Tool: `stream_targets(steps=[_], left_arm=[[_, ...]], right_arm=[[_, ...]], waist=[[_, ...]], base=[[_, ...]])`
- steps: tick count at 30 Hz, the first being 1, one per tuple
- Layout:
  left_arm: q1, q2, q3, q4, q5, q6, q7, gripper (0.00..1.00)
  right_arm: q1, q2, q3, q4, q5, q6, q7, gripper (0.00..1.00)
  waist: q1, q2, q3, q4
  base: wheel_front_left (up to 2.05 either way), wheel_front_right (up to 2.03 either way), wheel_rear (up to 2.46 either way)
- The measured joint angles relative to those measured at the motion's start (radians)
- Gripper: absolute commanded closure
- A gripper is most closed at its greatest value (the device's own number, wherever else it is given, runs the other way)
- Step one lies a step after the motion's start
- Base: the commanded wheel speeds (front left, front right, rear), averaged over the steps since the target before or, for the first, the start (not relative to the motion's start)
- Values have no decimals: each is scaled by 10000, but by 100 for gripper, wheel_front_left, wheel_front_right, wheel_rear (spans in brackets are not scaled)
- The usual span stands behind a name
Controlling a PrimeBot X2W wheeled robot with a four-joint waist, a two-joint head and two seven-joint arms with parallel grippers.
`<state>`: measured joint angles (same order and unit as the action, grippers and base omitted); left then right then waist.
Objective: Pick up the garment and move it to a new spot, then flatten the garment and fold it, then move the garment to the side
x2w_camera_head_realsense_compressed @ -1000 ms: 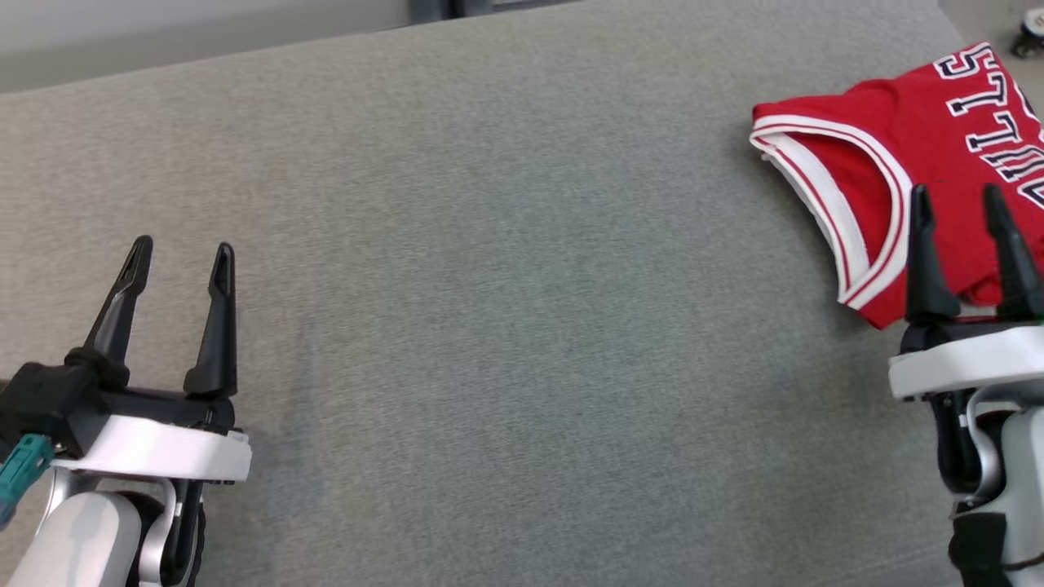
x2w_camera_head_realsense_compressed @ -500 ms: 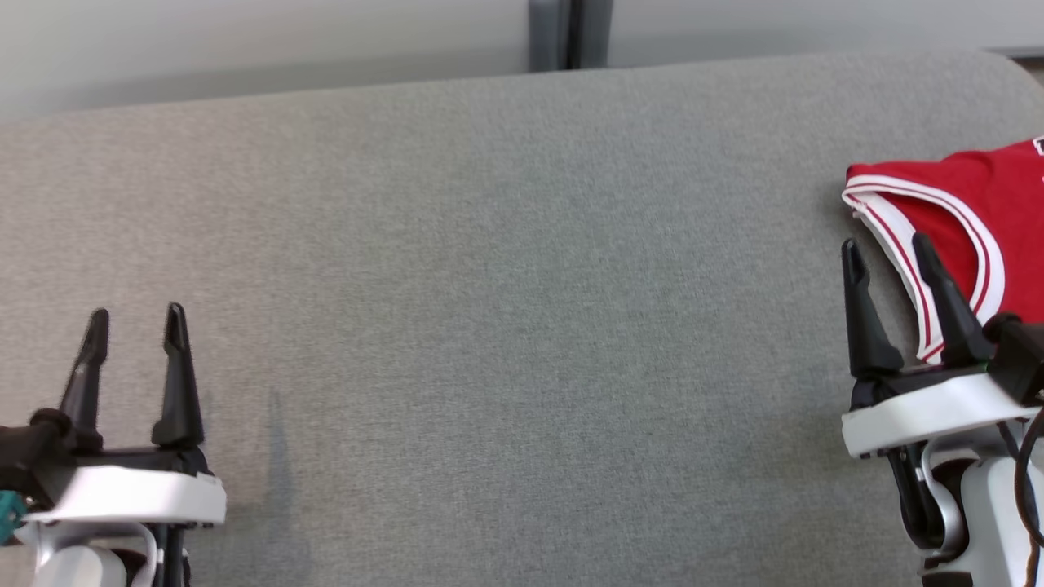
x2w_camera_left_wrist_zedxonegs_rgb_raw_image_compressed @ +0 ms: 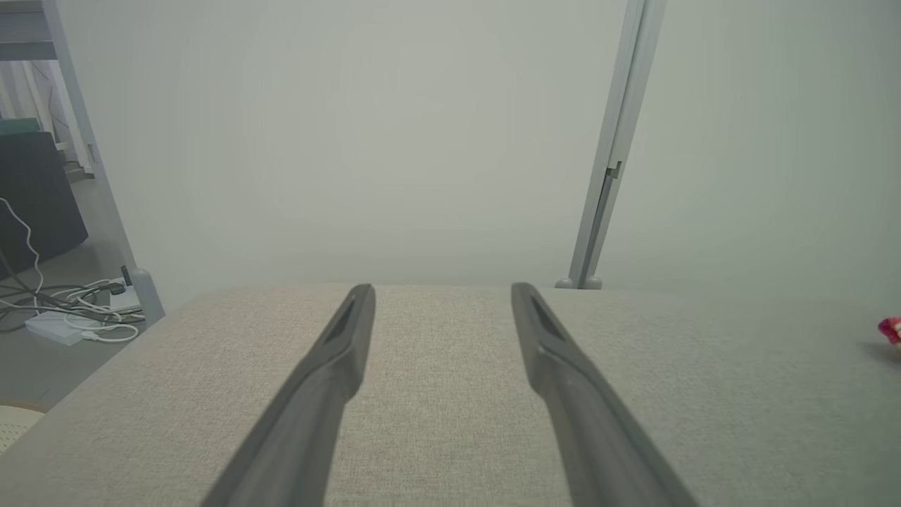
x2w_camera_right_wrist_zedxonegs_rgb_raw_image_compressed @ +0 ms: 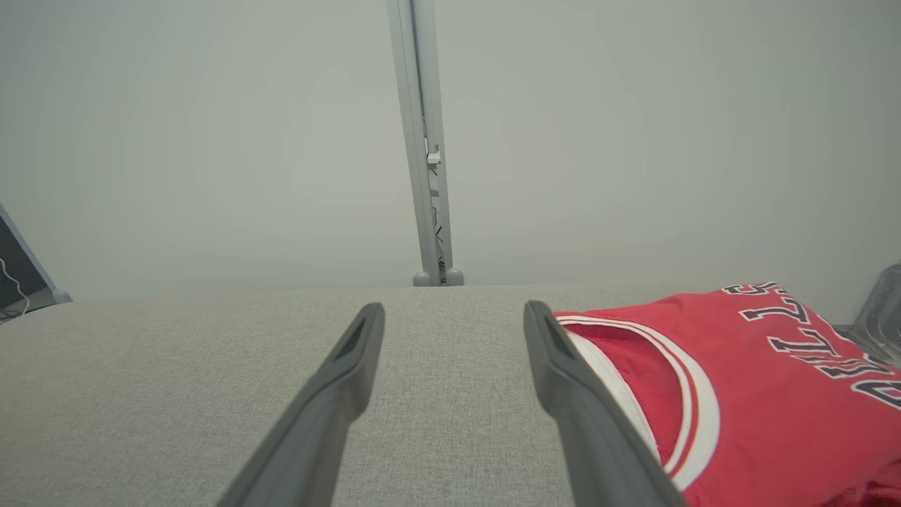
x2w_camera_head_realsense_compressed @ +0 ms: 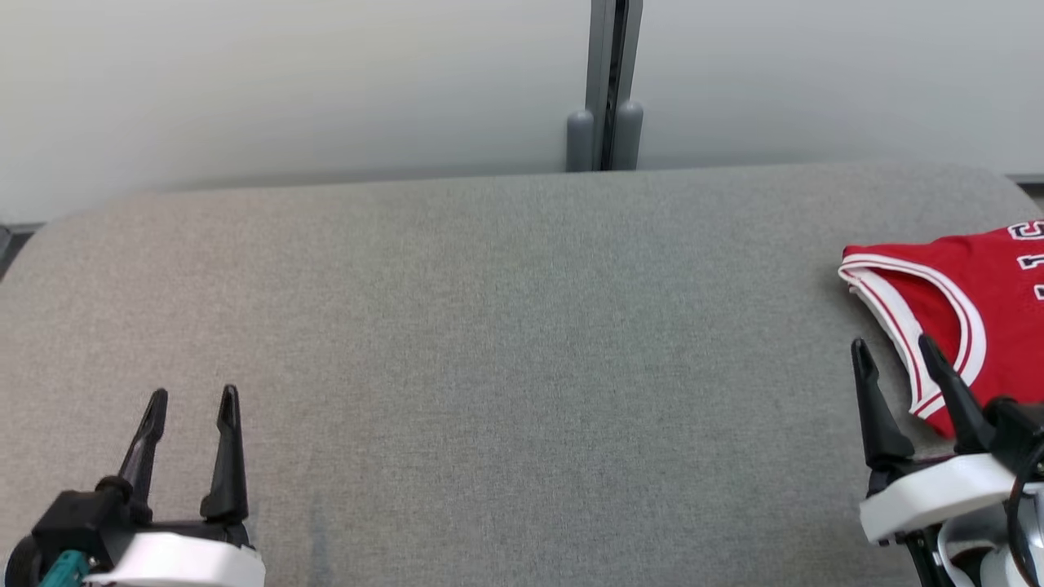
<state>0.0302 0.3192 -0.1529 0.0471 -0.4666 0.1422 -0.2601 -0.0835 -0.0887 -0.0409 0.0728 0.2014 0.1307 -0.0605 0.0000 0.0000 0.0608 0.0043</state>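
Seeing the jersey (x2w_camera_head_realsense_compressed: 991, 314) folded at the right side, I judge everything done; left gripper (x2w_camera_head_realsense_compressed: 195, 395) and right gripper (x2w_camera_head_realsense_compressed: 892, 344) gape empty.

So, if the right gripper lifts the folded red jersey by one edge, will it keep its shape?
Probably not: the red jersey is thin cloth lying in soft layers, so it would likely droop and unfold. On the woven grey surface a push would probably bunch it rather than slide it.
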Motion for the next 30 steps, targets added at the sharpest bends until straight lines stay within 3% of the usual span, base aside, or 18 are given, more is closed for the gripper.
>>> stream_targets(steps=[11, 30], left_arm=[[816, 161, -125, -21, 92, 98, 211, 0], [1055, 244, -257, -130, 21, 267, 663, 0]], right_arm=[[786, 17, -79, -546, 0, 0, 418, 0], [1145, 155, -230, -924, -17, 0, 646, 0]], waist=[[0, 0, -915, -77], [0, 0, -1129, -140]], base=[[0, 0, 0], [0, 0, 0]])
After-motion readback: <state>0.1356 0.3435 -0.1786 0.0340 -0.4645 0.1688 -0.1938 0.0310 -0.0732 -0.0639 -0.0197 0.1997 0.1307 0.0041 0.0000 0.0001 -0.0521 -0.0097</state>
